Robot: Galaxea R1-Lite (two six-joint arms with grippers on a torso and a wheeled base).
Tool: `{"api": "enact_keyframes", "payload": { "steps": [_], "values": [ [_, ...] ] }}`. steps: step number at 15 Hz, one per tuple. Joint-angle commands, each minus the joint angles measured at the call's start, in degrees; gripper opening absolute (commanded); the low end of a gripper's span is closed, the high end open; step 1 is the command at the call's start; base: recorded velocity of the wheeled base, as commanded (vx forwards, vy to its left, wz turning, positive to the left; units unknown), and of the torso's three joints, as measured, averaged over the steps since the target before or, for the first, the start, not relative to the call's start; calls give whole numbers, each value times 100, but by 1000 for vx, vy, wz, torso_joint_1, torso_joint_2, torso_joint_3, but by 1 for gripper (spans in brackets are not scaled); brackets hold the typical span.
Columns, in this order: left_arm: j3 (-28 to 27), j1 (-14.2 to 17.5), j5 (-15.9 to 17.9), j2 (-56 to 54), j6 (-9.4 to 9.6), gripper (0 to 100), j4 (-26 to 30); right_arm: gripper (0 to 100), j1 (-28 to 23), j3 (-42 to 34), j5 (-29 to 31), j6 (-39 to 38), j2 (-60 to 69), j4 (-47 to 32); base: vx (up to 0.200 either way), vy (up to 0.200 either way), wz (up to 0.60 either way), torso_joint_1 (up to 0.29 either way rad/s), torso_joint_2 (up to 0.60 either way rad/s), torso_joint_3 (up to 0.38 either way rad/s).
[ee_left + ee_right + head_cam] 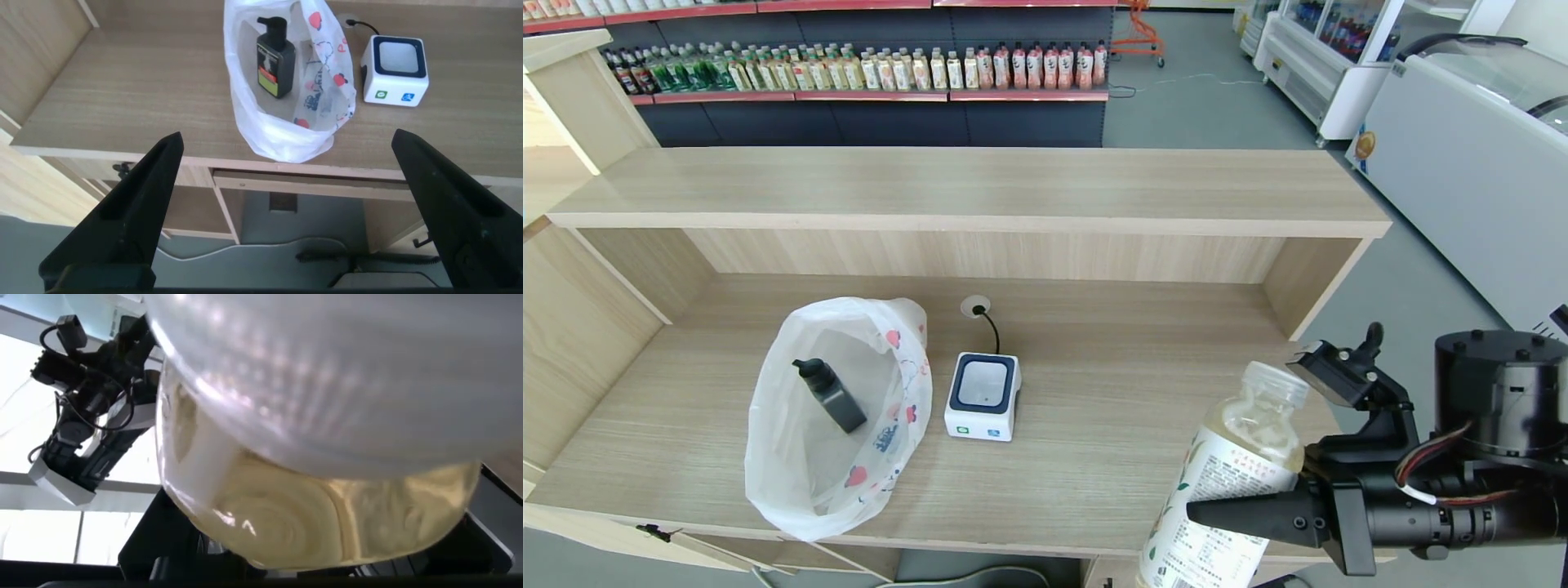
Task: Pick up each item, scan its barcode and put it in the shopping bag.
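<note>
1 black pump bottle (831, 395) lies in the shopping bag (784, 465) on the counter (1111, 408); the right gripper (1251, 488) pinches 1 drink bottle (1232, 457), well apart from the scanner (983, 395), so scanning and bagging seem left; the left gripper (286, 208) is spread, empty.

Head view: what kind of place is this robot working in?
Most likely a small shop's checkout: a wooden counter carrying a barcode scanner and shopping bag, shelves of bottled drinks behind, and freezer cabinets on the right.
</note>
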State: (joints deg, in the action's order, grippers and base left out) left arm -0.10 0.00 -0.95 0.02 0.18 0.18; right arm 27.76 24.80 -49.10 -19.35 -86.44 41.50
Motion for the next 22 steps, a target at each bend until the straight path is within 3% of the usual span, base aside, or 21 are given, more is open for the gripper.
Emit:
{"api": "enact_keyframes", "payload": {
  "steps": [1,18,20,22],
  "values": [
    [1,0,-2,-2,-1,100,-1,0,54,-1,-3,1,66,-36,0,0,0,0,0,0],
    [1,0,-2,-2,-1,100,-1,0,72,-1,24,115,216,-89,0,0,0,0,0,0],
    [1,0,-2,-2,-1,100,-1,0,19,8,560,774,304,-45,0,0,0,0,0,0],
    [1,0,-2,-2,-1,100,-1,0,-227,52,2028,2400,268,-19,0,0,0,0,0,0]
  ]
}}
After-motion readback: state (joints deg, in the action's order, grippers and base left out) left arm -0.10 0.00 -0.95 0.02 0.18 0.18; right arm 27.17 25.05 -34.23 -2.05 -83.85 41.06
